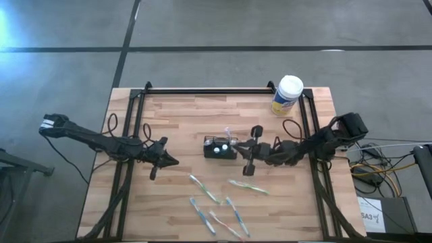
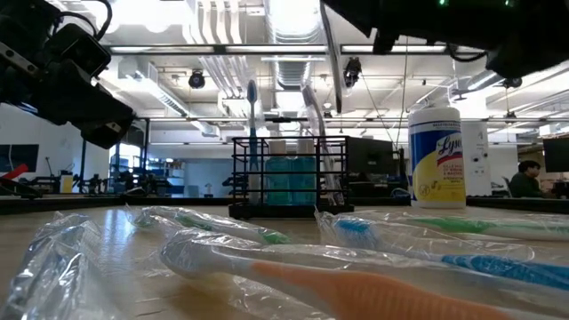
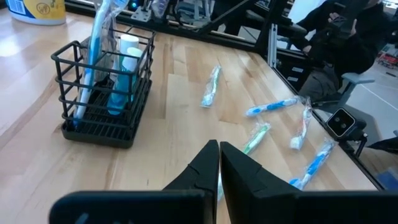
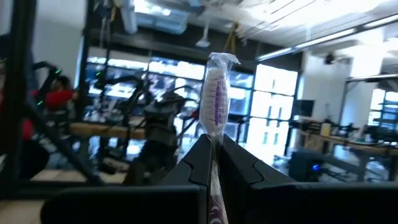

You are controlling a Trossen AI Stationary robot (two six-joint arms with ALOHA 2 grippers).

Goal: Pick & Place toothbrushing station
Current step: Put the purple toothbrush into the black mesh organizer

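The wooden worktop point(image 1: 175, 115) carries the black wire basket point(image 1: 220, 148) beside the right claw point(image 1: 249, 150), wrapped toothbrushes point(image 1: 204, 188), and a yellow canister point(image 1: 287, 95).

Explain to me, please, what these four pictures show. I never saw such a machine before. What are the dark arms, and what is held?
It is a robot with two dark arms at a wooden table. One camera looks down from above, one sits at table height, and one rides on each wrist. The right end effector is shut on a wrapped toothbrush, beside the black wire basket. The basket already holds a toothbrush and blue tubes. The left end effector is shut and empty, waiting on the basket's other side. More wrapped toothbrushes lie on the table, and a yellow canister stands at the far edge.
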